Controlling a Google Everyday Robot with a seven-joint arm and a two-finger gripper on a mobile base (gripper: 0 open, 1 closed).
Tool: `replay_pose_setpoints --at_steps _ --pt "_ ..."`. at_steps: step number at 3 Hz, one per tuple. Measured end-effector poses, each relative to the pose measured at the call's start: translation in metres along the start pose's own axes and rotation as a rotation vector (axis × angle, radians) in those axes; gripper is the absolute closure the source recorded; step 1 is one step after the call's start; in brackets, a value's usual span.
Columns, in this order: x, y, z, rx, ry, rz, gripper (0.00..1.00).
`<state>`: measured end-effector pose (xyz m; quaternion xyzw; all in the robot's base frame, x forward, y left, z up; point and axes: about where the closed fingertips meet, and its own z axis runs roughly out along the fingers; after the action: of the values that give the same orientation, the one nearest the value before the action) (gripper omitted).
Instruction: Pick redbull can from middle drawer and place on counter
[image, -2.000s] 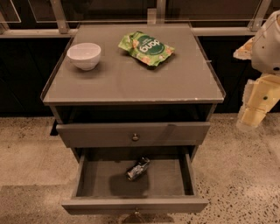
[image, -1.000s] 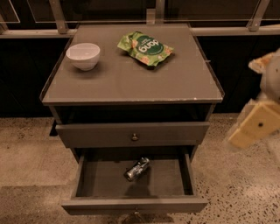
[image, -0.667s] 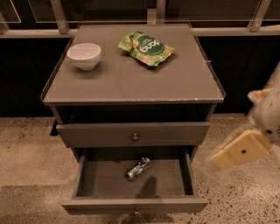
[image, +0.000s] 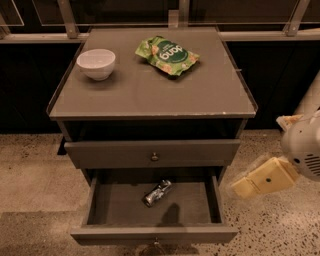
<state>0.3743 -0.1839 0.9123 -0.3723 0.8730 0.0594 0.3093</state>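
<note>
I'm at the reaching step. My gripper (image: 260, 179) hangs just right of the open drawer (image: 125, 234), well apart from the can (image: 157, 193), which lies on its side inside. I can't tell whether the gripper is released or clenched. Next it probably needs to swing left over the can, then drop.

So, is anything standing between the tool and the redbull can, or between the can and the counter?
Nothing visible. The redbull can lies uncovered in the open middle drawer; the tool hangs to the drawer's right, outside its side wall. On the counter, the bowl and snack bag sit toward the back.
</note>
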Motion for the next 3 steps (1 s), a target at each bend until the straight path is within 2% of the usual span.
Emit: replay_pose_setpoints --at_steps 1,2,3 --pt "0.012 -0.001 0.006 0.041 -0.038 0.08 0.0" --pt "0.065 0.004 0.065 0.035 -0.037 0.299 0.0" --pt "0.112 0.001 0.14 0.024 0.002 0.478 0.0"
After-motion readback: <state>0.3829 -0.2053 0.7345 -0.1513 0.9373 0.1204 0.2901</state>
